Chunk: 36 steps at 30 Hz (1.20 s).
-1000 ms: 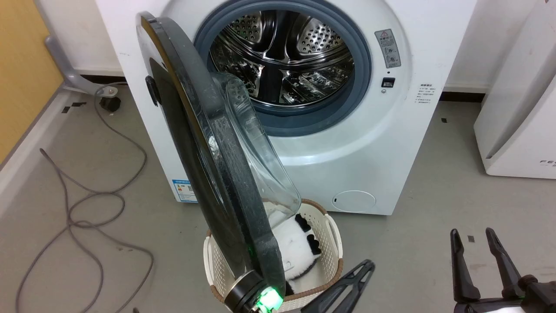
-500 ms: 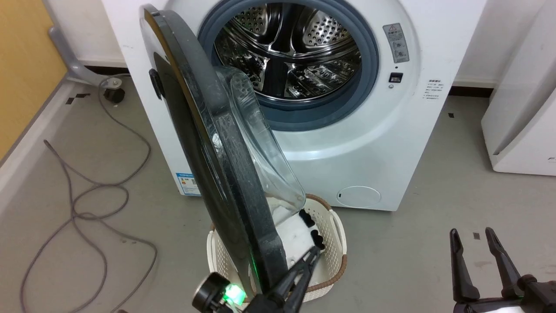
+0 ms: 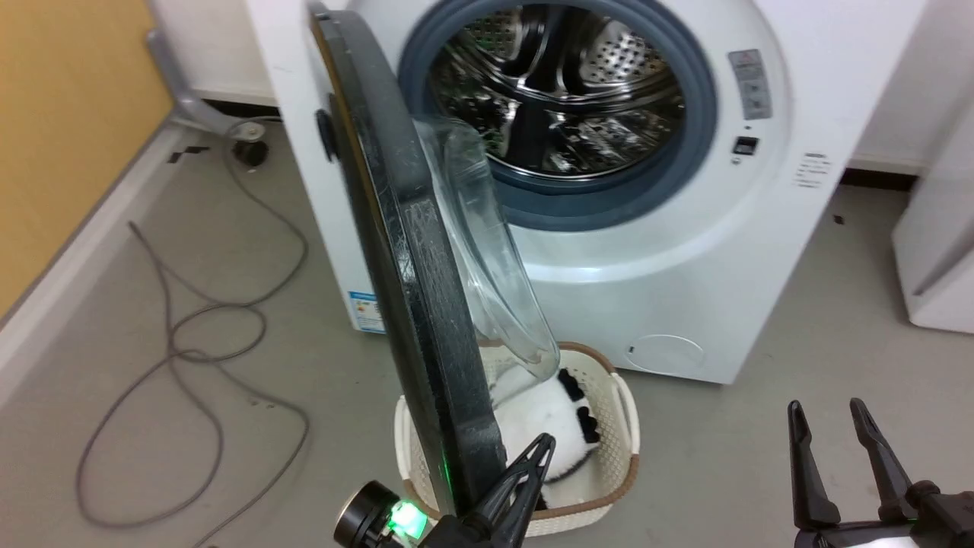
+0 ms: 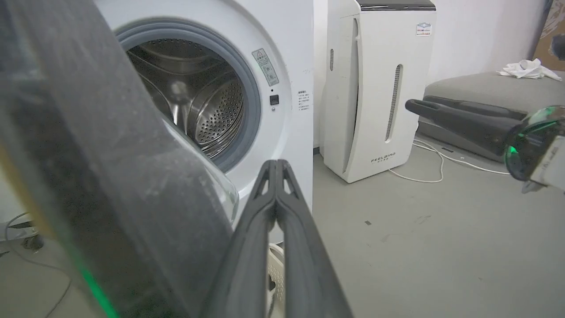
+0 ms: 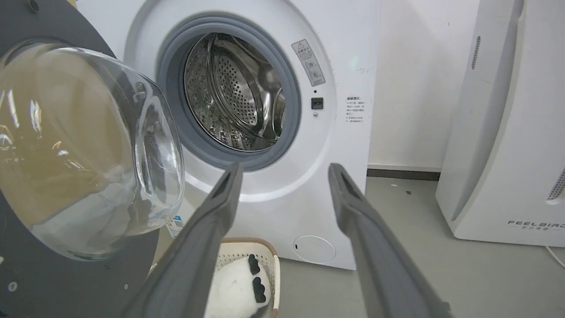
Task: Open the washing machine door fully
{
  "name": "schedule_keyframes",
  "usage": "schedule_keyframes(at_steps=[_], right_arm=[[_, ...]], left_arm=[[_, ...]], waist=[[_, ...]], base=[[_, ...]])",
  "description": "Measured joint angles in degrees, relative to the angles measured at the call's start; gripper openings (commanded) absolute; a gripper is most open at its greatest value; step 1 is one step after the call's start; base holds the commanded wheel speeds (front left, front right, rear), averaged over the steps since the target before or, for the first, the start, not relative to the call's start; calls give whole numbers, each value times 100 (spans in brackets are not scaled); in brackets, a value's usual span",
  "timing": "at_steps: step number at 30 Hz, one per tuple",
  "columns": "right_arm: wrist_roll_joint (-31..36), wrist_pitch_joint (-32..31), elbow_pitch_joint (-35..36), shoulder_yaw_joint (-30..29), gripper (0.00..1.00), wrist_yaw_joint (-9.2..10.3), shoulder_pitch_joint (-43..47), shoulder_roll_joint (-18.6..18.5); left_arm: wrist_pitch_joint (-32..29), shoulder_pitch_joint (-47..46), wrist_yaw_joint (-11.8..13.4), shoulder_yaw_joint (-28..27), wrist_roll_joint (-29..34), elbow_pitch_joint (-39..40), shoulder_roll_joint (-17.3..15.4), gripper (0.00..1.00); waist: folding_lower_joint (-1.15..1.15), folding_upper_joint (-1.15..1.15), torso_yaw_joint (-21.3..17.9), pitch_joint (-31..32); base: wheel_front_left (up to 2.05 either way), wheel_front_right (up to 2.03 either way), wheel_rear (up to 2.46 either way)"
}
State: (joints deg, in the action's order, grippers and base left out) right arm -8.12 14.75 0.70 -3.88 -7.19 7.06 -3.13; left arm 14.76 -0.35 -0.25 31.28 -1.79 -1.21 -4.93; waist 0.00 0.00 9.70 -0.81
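The washing machine door (image 3: 415,274) stands swung out from the white machine (image 3: 685,251), nearly edge-on in the head view, its clear glass bowl (image 3: 494,266) bulging toward the steel drum (image 3: 563,99). My left gripper (image 3: 543,446) is shut and empty, fingers pressed together, just right of the door's lower rim on its inner side; I cannot tell if it touches. In the left wrist view the shut left gripper (image 4: 276,165) sits beside the dark door rim (image 4: 110,176). My right gripper (image 3: 829,415) hangs open at lower right, apart from the door. The right wrist view shows the open right gripper (image 5: 284,172) facing the machine's front, with the door's glass bowl (image 5: 88,145) off to the left.
A white basket (image 3: 620,426) holding a black-and-white plush (image 3: 548,415) stands on the floor under the door. Grey cable (image 3: 190,342) loops across the floor at left, by an orange wall (image 3: 68,114). A white appliance (image 3: 940,266) stands to the right. A small round flap (image 3: 670,354) is low on the machine.
The head camera has shifted, so the machine sits further right in the picture. My left gripper came in from the right to the door's lower rim. The right gripper has moved a little.
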Motion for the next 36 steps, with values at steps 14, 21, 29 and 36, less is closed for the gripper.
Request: schedule_keyframes(at_steps=[14,21,29,36], right_arm=[[-19,0,3,34,100,0,-1,2],[-44,0,3,-13,100,0,-1,4],[-27,0,15,-14,100,0,-4,4],[27,0,22,14,100,0,-62,5]], left_arm=[[1,276,167,-123,-43,291,-215,0],[-1,485,441,-505,-132,400,-447,0],[-1,526,775,-1282,-290,492,-813,0],[16,304,936,-1806,-504,214,-927,0]], waist=[[0,0,892,-6],[0,0,1263,-60],[0,0,1480,-206],[0,0,1412,-355]], base=[[0,0,0],[0,0,0],[0,0,0],[0,0,0]])
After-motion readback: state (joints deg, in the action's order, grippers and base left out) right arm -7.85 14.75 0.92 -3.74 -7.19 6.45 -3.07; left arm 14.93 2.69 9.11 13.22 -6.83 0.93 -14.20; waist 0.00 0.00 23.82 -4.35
